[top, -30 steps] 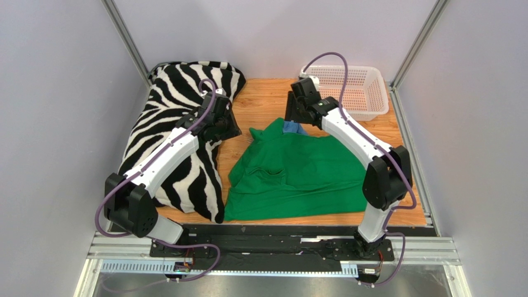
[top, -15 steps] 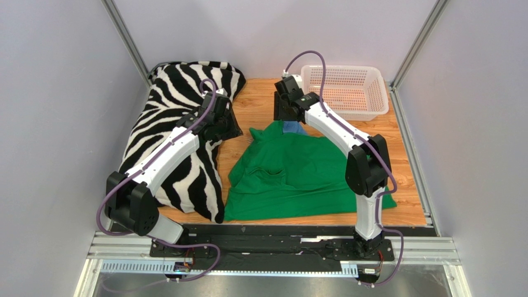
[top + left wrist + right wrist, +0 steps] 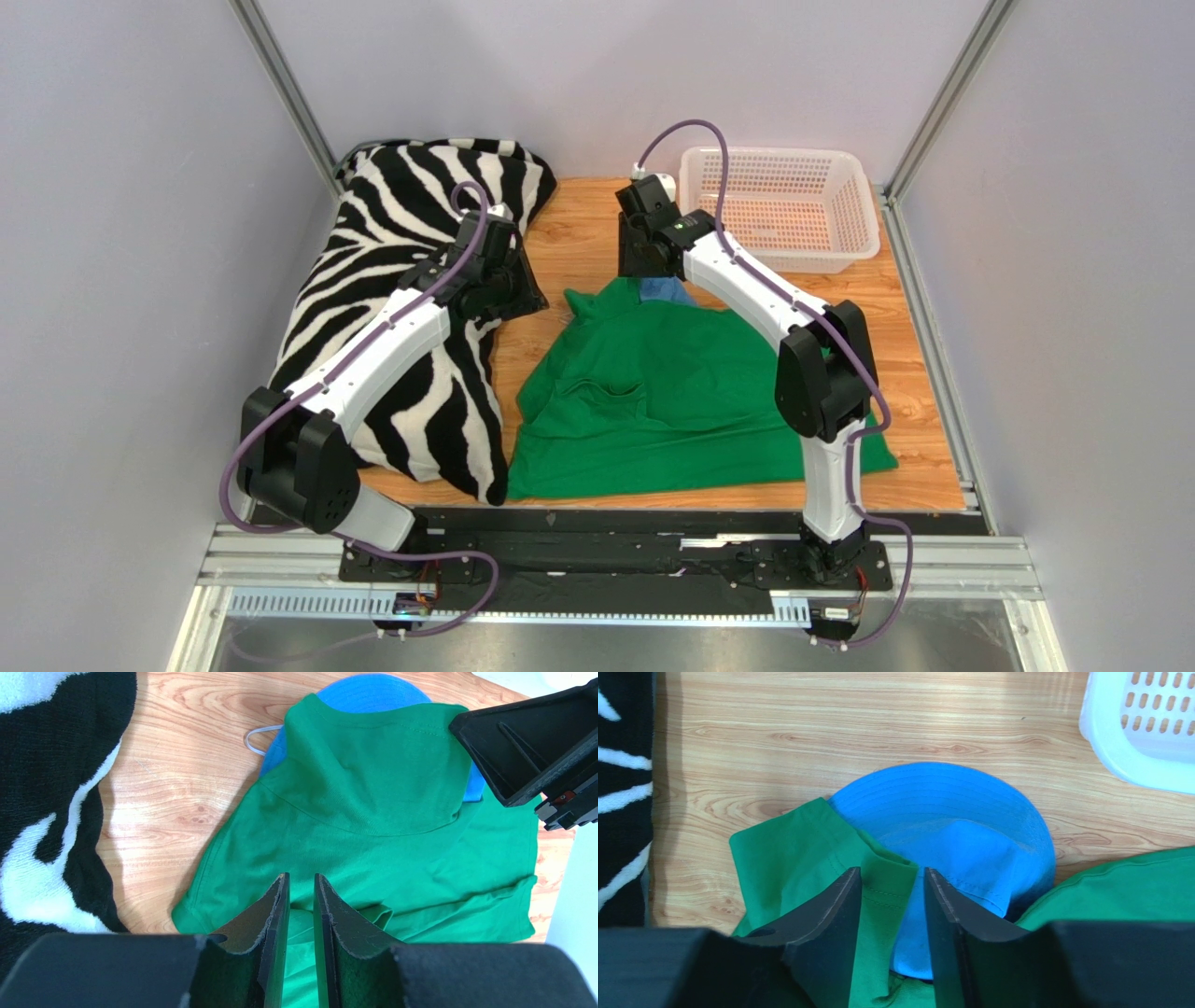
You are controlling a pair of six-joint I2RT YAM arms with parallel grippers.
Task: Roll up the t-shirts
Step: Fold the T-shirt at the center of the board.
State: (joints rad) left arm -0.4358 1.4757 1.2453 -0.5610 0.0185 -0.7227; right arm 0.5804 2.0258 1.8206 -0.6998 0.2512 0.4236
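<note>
— What containers are there?
— One, a white slotted basket (image 3: pixel 786 252), beyond and to the right of the right gripper (image 3: pixel 892 871). The cloth things all lie outside it on the wooden tabletop (image 3: pixel 589 231).

— Where is the green t-shirt (image 3: pixel 673 406)?
— It is spread out rumpled, below and on the near side of the right gripper. Its far edge is draped over a blue bucket hat (image 3: pixel 948 819). The left gripper (image 3: pixel 300 878) hangs just left of it, with its fingers pointing over the nearest sleeve.

— How do the grippers stand?
— The right one's jaws are parted and straddle a folded green edge where it lies on the hat. I can't tell whether they press the cloth. The left one's jaws are almost together, with only a slim gap, and the shirt below shows through it. Nothing is gripped there.

— Is anything in the way?
— The hat, tucked under the shirt right beneath the right gripper. A zebra-striped pillow (image 3: pixel 407 210) fills the tabletop to the left of the left gripper and lies under that arm.

— What differs between the views?
— From above, the hat is only a blue sliver at the right gripper. The right wrist view shows its round crown and brim. Only the left wrist view shows a thin white loop (image 3: pixel 256 735) at the hat's edge.
</note>
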